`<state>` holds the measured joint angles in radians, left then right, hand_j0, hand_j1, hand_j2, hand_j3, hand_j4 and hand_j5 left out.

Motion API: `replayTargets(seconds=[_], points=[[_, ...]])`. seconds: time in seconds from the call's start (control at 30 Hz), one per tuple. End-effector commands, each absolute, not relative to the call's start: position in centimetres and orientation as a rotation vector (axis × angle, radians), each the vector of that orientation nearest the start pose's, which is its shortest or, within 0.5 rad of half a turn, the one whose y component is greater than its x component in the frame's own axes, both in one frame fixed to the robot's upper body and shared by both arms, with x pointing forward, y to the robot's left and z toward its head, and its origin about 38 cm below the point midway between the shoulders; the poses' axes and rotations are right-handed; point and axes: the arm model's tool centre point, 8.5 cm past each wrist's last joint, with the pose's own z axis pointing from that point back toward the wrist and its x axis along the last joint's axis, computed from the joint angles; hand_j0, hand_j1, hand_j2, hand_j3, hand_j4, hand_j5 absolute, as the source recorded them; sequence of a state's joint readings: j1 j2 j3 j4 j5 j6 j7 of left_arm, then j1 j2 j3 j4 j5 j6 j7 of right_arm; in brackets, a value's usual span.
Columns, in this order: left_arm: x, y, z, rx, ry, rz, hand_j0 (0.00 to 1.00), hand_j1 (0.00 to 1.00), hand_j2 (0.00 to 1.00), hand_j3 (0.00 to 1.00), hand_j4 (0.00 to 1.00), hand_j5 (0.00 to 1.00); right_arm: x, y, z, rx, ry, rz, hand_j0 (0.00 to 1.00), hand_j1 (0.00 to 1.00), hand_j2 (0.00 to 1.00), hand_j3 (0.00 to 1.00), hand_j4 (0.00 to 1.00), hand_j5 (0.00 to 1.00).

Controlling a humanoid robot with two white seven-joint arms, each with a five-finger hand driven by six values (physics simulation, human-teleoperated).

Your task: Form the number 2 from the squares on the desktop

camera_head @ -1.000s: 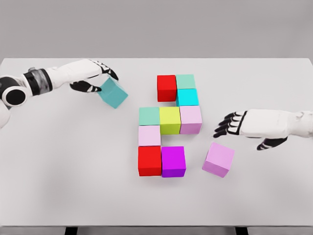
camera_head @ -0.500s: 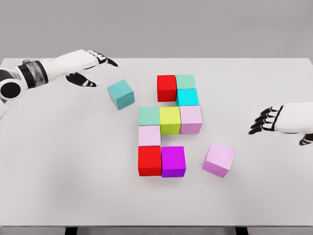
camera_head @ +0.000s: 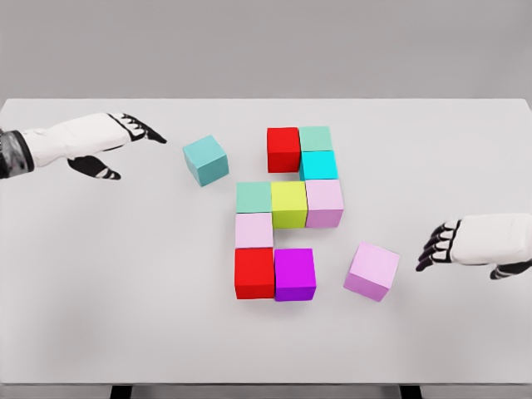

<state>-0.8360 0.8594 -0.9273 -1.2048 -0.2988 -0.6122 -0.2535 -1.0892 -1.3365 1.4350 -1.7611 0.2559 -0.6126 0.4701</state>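
Since half a second ago the left hand (camera_head: 100,143) has drawn back toward the table's left edge, fingers released and holding nothing, while the teal cube (camera_head: 205,160) stays where it was dropped, turned slightly askew with bare white table (camera_head: 100,283) all around it. The block figure's (camera_head: 287,212) long axis runs from far to near: red and green on top, cyan beneath, a green-yellow-pink row, pale pink, then red and purple nearest. The loose pink cube (camera_head: 371,270), also skewed, sits just right of the purple one, apart from it. The right hand (camera_head: 474,243) has moved lower and nearer that cube, fingers loosely curled, grasping nothing, with room toward the right edge.
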Motion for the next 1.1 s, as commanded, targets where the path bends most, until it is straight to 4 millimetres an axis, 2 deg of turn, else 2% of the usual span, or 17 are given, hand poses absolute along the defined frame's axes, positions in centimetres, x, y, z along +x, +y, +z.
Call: replayTargets(seconds=[0.0, 0.2, 0.47, 0.57, 0.67, 0.83, 1.07], points=[[46.3, 32.3, 20.2, 0.415, -1.456, -1.977, 0.89, 0.89, 0.89, 0.89, 0.89, 0.89, 32.8, -35.9, 21.4, -0.150, -0.957, 2.440, 0.97, 0.97, 0.97, 0.97, 0.97, 0.97], [45.4, 31.0, 19.2, 0.361, -1.451, -2.025, 0.90, 0.90, 0.90, 0.90, 0.90, 0.90, 33.0, -35.2, 21.2, -0.134, -0.972, 2.449, 0.97, 0.97, 0.97, 0.97, 0.97, 0.97], [44.3, 31.1, 18.9, 0.339, -1.440, -2.047, 0.90, 0.90, 0.90, 0.90, 0.90, 0.90, 33.3, -34.2, 20.9, -0.113, -0.991, 2.461, 0.97, 0.97, 0.97, 0.97, 0.97, 0.97], [44.2, 30.8, 18.6, 0.327, -1.441, -2.051, 0.90, 0.90, 0.90, 0.90, 0.90, 0.90, 33.5, -33.4, 20.6, -0.098, -1.006, 2.473, 0.97, 0.97, 0.97, 0.97, 0.97, 0.97], [44.0, 30.3, 18.5, 0.316, -1.452, -2.058, 0.90, 0.90, 0.90, 0.90, 0.90, 0.90, 33.5, -33.5, 20.5, -0.098, -1.006, 2.472, 0.97, 0.97, 0.97, 0.97, 0.97, 0.97], [44.5, 29.5, 18.5, 0.315, -1.467, -2.056, 0.93, 0.93, 0.93, 0.93, 0.93, 0.93, 33.5, -33.2, 20.3, -0.090, -1.007, 2.475, 0.97, 0.97, 0.97, 0.97, 0.97, 0.97], [46.0, 29.5, 17.9, 0.330, -1.452, -2.021, 0.93, 0.93, 0.93, 0.93, 0.93, 0.93, 33.6, -32.8, 20.1, -0.081, -1.017, 2.479, 0.97, 0.97, 0.97, 0.97, 0.97, 0.97]])
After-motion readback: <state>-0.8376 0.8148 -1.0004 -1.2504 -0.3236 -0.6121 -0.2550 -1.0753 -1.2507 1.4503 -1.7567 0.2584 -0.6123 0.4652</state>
